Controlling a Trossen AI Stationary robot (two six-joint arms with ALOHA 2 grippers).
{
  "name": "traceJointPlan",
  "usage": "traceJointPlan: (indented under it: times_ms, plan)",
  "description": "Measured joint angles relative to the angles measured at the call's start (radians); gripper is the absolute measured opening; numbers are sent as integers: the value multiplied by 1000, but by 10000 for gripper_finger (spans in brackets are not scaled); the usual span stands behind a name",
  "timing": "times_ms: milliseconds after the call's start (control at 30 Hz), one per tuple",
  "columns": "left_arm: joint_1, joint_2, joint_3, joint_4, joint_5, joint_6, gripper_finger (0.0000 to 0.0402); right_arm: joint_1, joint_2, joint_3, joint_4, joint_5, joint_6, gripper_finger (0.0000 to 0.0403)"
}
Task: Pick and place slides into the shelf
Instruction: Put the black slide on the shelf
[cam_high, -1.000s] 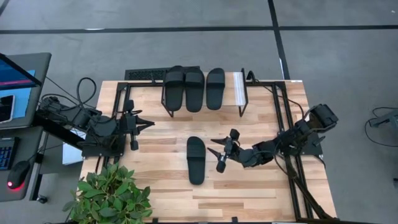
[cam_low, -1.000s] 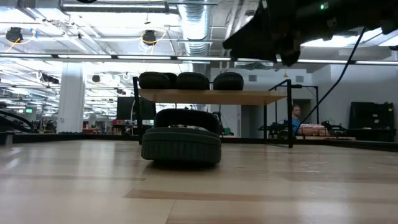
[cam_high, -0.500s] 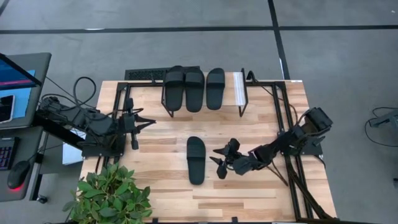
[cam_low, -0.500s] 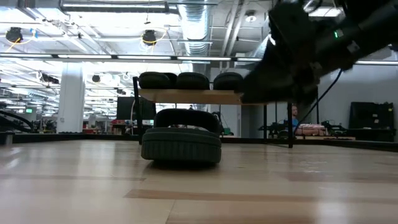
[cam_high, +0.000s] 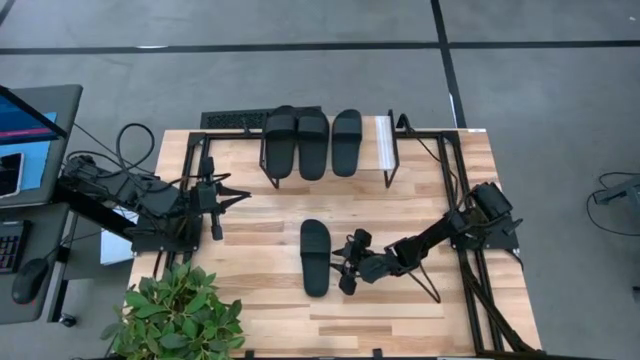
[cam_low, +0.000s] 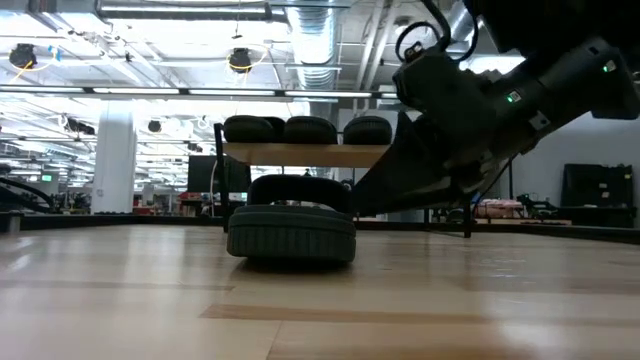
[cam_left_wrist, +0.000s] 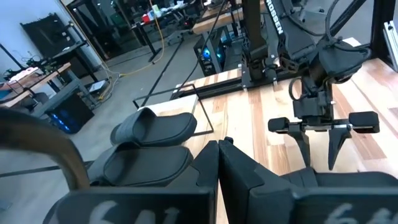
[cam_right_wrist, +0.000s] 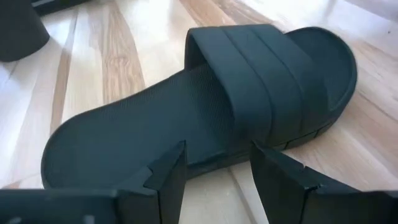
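The right arm reaches low across the tabletop (cam_high: 400, 320) from its base on the right edge, stretched out long and nearly flat, wrist turned toward the middle. Its right claw (cam_high: 347, 269) sits just beside the lone slide (cam_high: 315, 257) on the tabletop, fingers part open. From the right wrist view the two dark fingers (cam_right_wrist: 168, 177) frame the near edge of that slide (cam_right_wrist: 205, 124), open with the sole's rim between them, not clamped on it. In the low view the right claw (cam_low: 385, 195) comes down at a slant just behind and to the side of the slide (cam_low: 291, 220).

The left arm is folded near the left edge of the tabletop, and the left claw (cam_high: 228, 195) points toward the shelf (cam_high: 372, 135), well apart from everything. Its fingers are closed together in the left wrist view.

The lone slide is all black, long oval sole, wide ribbed strap across the front, lying flat and sole-down in the middle of the tabletop, lengthwise toward the shelf. Three more slides (cam_high: 312, 142) lie side by side on the shelf's light wood top, toes away from the arms, packed toward its left half, with bare wood on the right.
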Motion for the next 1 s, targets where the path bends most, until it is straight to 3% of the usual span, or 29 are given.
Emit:
traceJointPlan:
  times_ms: [1000]
  plan:
    - [0,0,0,4,0,8,0,-44,7,8,5,30,21,164]
